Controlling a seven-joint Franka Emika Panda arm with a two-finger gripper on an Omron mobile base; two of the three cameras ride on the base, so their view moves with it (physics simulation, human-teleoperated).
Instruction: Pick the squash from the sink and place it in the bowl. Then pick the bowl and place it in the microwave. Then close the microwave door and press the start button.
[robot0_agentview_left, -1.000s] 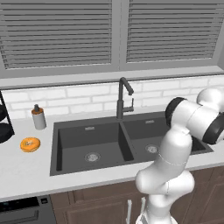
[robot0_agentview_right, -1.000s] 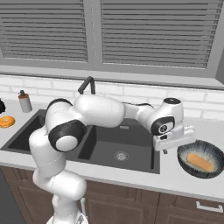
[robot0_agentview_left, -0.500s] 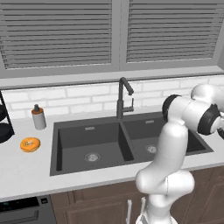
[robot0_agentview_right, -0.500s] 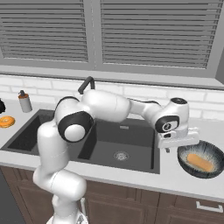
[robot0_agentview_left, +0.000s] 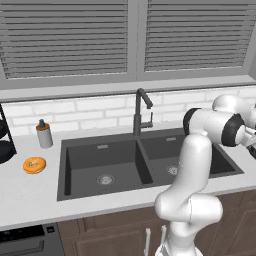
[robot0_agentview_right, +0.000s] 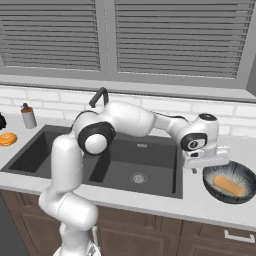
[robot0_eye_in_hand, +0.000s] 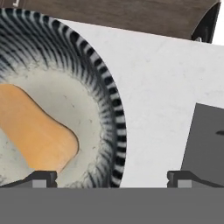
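The squash (robot0_agentview_right: 228, 185) lies inside the bowl (robot0_agentview_right: 243, 196), which sits on the worktop (robot0_agentview_right: 200, 202) just right of the sink (robot0_agentview_right: 120, 170). The gripper (robot0_agentview_right: 206, 161) hangs over the bowl's sink-side rim, jaws released wide and empty, one fingertip (robot0_eye_in_hand: 41, 178) above the inside and the other over the worktop. That straddle looks meant for pinching the rim to carry the bowl to the microwave.

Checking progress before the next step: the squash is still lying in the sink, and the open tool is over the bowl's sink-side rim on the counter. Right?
Not quite. The squash is lying in the bowl, not in the sink; the right base view and the hand view both show it there. The rest holds: the open tool is over the bowl's sink-side rim on the counter.
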